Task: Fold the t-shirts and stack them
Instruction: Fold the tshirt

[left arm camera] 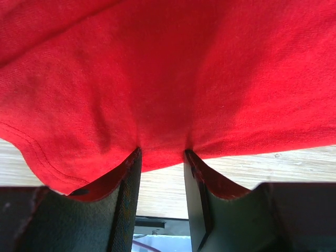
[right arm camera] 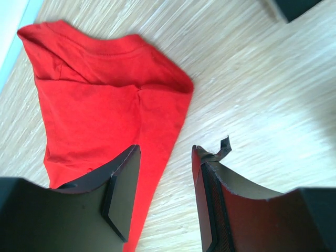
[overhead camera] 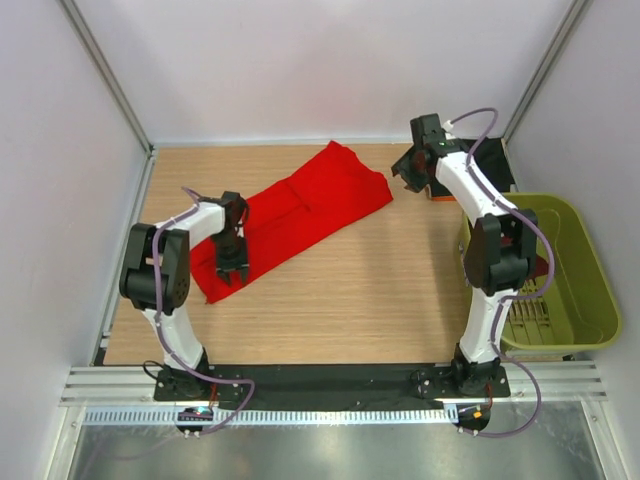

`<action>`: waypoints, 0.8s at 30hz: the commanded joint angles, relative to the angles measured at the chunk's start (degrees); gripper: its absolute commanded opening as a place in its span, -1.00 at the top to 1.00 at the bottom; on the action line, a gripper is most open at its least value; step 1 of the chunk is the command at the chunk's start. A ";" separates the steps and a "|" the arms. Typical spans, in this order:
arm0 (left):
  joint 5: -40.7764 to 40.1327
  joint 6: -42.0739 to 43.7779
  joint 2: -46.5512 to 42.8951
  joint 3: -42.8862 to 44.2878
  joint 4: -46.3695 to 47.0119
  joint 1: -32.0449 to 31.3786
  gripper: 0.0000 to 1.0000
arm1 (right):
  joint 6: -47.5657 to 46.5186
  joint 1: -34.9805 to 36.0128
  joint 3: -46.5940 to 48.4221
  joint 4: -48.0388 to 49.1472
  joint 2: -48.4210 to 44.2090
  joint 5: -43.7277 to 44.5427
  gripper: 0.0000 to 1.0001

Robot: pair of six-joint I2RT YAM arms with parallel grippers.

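The red t-shirt (overhead camera: 300, 208) runs diagonally: near-left hem under your half-open left hand (overhead camera: 233, 275), far end beside your open, empty right hand (overhead camera: 403, 172).

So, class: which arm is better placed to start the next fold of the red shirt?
Left. The left gripper is down on the red t-shirt at its near hem, cloth puckering between its fingertips. The right gripper hangs open above the table, touching nothing.

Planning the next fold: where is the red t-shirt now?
In the top view the red t-shirt lies diagonally left of centre, near end under the left claw, far end by the right claw.
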 commanded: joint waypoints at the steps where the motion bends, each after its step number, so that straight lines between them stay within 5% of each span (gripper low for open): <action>1: 0.15 -1.09 1.19 -3.58 2.76 -0.22 0.22 | 0.03 -0.50 -2.88 2.41 -4.46 -0.23 -0.02; 15: 9.91 -15.76 -7.25 -10.89 5.31 -11.64 0.17 | -0.94 -1.03 -2.53 1.70 -3.33 -2.60 -0.06; 24: 12.02 -23.86 -7.78 -11.58 6.45 -16.48 0.12 | 2.23 -0.76 -9.12 14.88 0.98 -10.96 -0.11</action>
